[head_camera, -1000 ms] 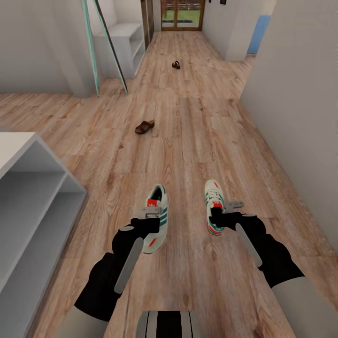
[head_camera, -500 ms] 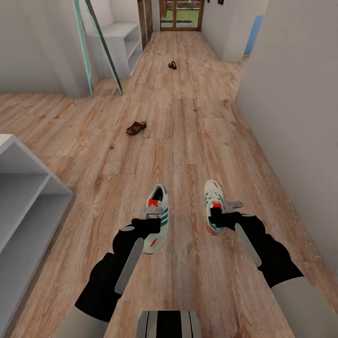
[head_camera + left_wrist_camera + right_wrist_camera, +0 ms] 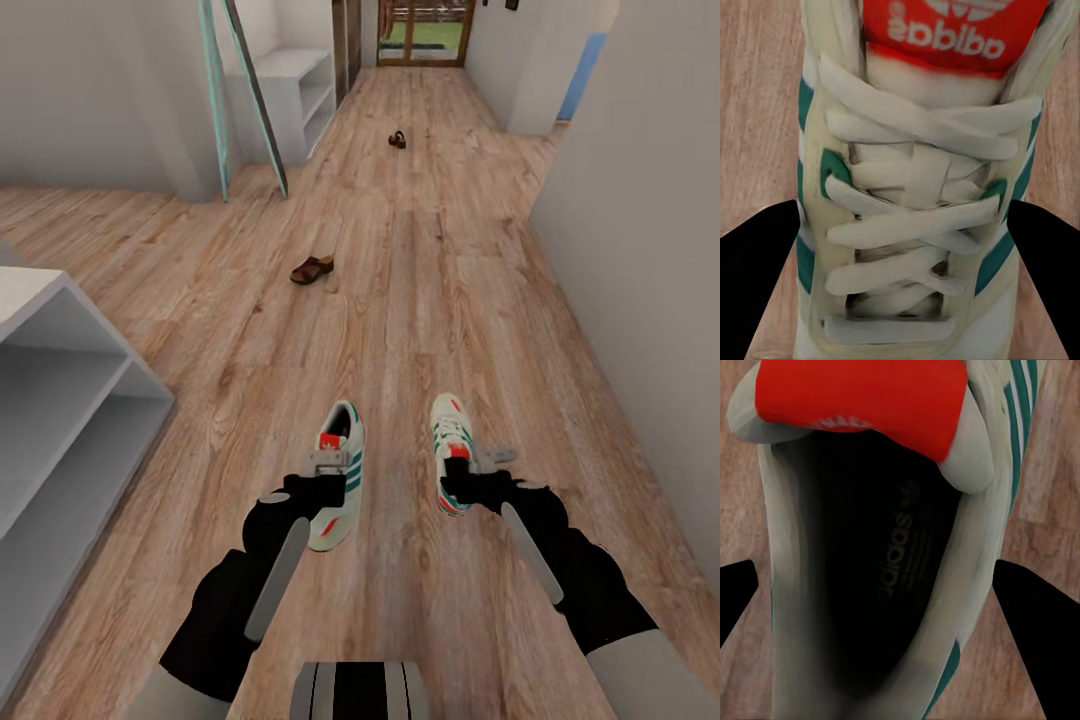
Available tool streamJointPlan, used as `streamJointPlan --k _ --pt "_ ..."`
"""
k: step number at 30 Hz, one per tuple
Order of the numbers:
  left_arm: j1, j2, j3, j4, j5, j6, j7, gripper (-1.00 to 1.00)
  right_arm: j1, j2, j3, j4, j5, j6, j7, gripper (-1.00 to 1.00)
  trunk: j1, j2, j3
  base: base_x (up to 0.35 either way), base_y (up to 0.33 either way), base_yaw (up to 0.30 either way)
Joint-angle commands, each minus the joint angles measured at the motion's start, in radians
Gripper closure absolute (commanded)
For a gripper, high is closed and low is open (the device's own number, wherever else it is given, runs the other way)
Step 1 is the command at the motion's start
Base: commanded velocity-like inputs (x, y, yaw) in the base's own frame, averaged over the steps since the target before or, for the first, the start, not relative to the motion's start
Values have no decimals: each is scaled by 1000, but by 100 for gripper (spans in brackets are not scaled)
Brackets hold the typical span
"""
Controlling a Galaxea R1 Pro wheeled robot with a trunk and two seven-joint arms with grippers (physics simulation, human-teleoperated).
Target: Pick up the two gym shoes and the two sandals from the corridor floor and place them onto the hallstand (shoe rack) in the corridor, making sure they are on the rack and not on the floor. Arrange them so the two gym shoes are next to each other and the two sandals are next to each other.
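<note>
Both gym shoes are white with green stripes and red-orange patches. My left gripper (image 3: 328, 468) is shut on the left gym shoe (image 3: 338, 500), and in the left wrist view its black fingers (image 3: 757, 285) flank the laces of that shoe (image 3: 907, 195). My right gripper (image 3: 463, 472) is shut on the right gym shoe (image 3: 447, 435); the right wrist view looks into the opening of this shoe (image 3: 870, 547). One brown sandal (image 3: 312, 269) lies on the corridor floor (image 3: 420, 300) ahead, the other sandal (image 3: 397, 140) far down the corridor. The hallstand (image 3: 60, 400) stands at my near left, shelves open.
A white shelf unit (image 3: 295, 95) and a leaning teal-framed panel (image 3: 225, 100) stand at the far left. A wall (image 3: 650, 250) runs along the right side. A glazed door (image 3: 425, 30) closes the corridor's far end.
The whole view has shifted, so the camera moved; the near-left shelf unit takes up more of the picture than half a second ago. Both shoes stay in my grippers.
</note>
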Motion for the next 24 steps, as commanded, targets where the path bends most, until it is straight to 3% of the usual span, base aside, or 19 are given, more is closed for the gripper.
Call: streamJointPlan --k 1,5,9,11,12,18,24 --pt "10 0 0 0 -3 -1 0 100 24 0 0 -21 5 -7 -2 100 0 0 0 0 -8 50" --pt "96 0 1 1 -4 -65 -9 100 182 -1 -3 -162 7 -44 -36 100 0 0 0 0 -3 22" --pt "170 46 0 11 -2 -197 -14 100 319 -15 -9 -240 8 -133 -67 100 0 0 0 0 -1 6" --pt "182 55 1 13 -2 -219 -15 100 353 -30 -15 -248 9 -165 -70 100 0 0 0 0 0 2" --pt "196 62 1 14 -2 -236 -16 100 392 -53 -25 -250 10 -210 -71 100 0 0 0 0 0 1" --pt "238 72 -2 34 -3 -264 -18 100 501 -104 -78 -245 11 -357 -71 100 0 0 0 0 0 85" --pt "245 72 -3 66 -2 -303 -17 100 545 -121 -129 -215 12 -405 -49 100 0 0 0 0 0 233"
